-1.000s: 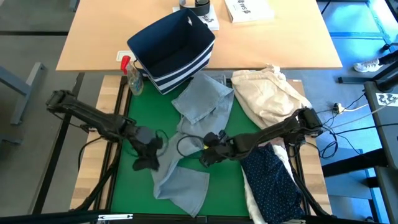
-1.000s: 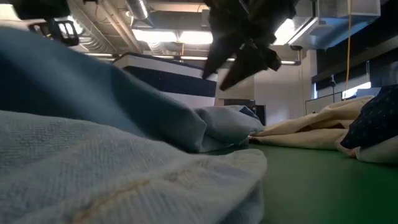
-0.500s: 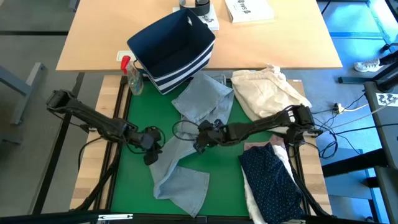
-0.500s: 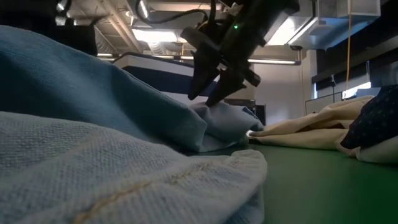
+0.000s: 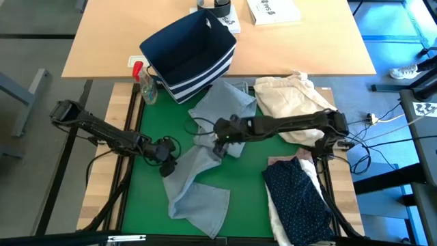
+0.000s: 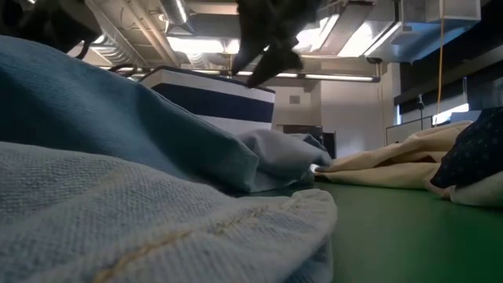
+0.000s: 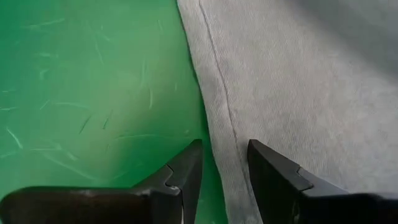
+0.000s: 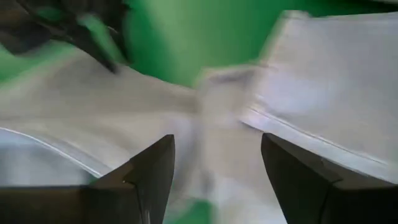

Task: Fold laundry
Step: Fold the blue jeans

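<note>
The light grey jeans (image 5: 220,109) lie crumpled across the green mat, and fill the near part of the low view (image 6: 141,165). My left gripper (image 5: 166,169) is low at their left edge. It is open, one finger over the mat and one over the denim, with the seamed edge (image 7: 217,118) between them. My right gripper (image 5: 219,140) hangs part open above the jeans' middle (image 8: 124,118) and shows high in the low view (image 6: 267,39). The navy dotted shirt (image 5: 300,198) lies on a white shirt (image 5: 276,220) at the near right. My left gripper (image 7: 225,165) comes at the jeans' left edge from above, pointing down, its fingers across that edge. Whether the fingertips touch the denim, I cannot tell.
The navy striped bin (image 5: 188,51) stands upright at the mat's far edge, with a spray bottle (image 5: 147,85) to its left. A cream-beige bundle (image 5: 293,102) fills the far right corner. Bare green mat (image 5: 147,130) shows on the left. A cable (image 5: 205,126) loops near my right gripper.
My right gripper has moved from the mat's middle toward the far edge and a little left, over the jeans' middle. My left gripper has moved well down and toward the far edge, to the jeans' left edge.
</note>
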